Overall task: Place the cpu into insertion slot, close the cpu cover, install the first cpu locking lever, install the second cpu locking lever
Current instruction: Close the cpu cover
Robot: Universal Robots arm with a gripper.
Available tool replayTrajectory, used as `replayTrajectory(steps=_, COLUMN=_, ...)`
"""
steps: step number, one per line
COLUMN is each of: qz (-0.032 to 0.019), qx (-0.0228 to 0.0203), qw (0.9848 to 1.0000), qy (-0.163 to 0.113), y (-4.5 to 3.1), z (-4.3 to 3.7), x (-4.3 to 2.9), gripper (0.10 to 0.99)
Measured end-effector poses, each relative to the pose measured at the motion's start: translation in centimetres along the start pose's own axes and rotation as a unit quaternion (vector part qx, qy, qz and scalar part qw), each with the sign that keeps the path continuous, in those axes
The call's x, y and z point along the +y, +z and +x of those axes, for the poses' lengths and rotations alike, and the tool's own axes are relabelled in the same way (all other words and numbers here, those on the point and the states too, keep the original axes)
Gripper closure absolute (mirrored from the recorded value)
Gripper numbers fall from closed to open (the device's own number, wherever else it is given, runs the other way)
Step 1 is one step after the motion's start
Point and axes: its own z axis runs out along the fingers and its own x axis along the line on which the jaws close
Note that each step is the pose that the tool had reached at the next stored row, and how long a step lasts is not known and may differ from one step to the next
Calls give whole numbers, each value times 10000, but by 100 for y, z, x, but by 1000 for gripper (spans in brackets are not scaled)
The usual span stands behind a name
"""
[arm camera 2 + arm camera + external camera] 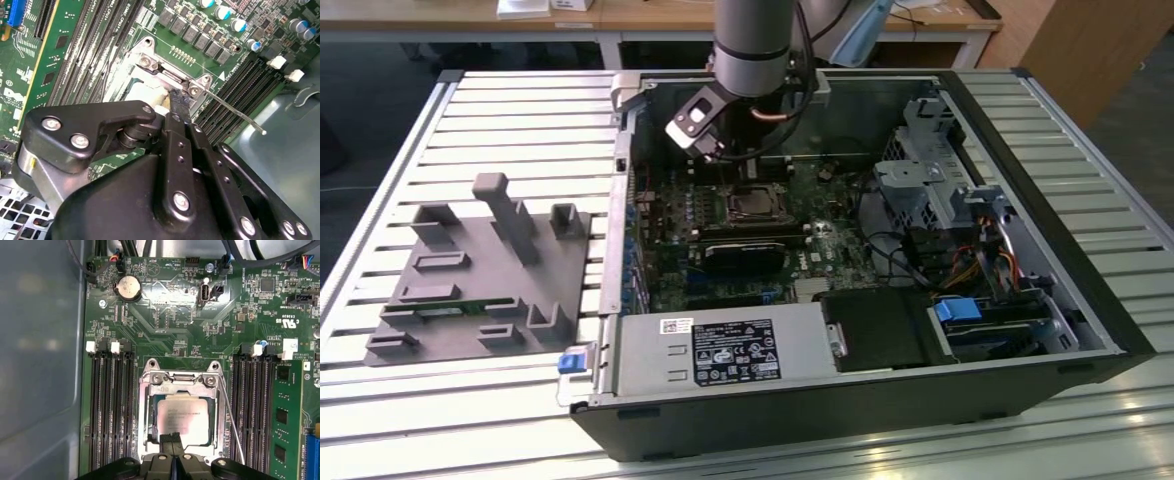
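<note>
Grey plastic is seen at the exterior view's left, where a moulded fixture block (480,270) is set on the slatted metal table (440,130). In the middle of that frame an open computer case (854,410) is laid on its side, with a silver power supply (720,350) housed along its lower edge. At the upper middle, the arm (754,45) is held nearly upright over the case, and its dark lower end is sunk inside, just above the insertion slot (754,205). At the exterior view's right a metal drive cage (927,170) is mounted.

In the first wrist view the cpu (182,412) is seated flat in the slot on the green circuit board (200,340). The cpu cover (150,412) is laid down over it, so that the chip is framed by the cutout. The gripper (173,439) is poised at the edge of the cover, with its fingers (167,445) pressed together and nothing held between them. Whether the tips are touching the metal cannot be told. A thin wire lever (231,420) is angled away from the cover, between the socket and the black memory slots (252,405).
</note>
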Motion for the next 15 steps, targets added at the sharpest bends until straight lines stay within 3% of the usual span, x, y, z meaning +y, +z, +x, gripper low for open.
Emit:
replayTrajectory(steps=8, qz=0, qx=0, qw=10000, qy=1, y=2, z=-22, x=26, gripper=980)
replayTrajectory(steps=15, qz=5, qx=0, qw=10000, qy=0, y=2, z=-33, x=103, gripper=980)
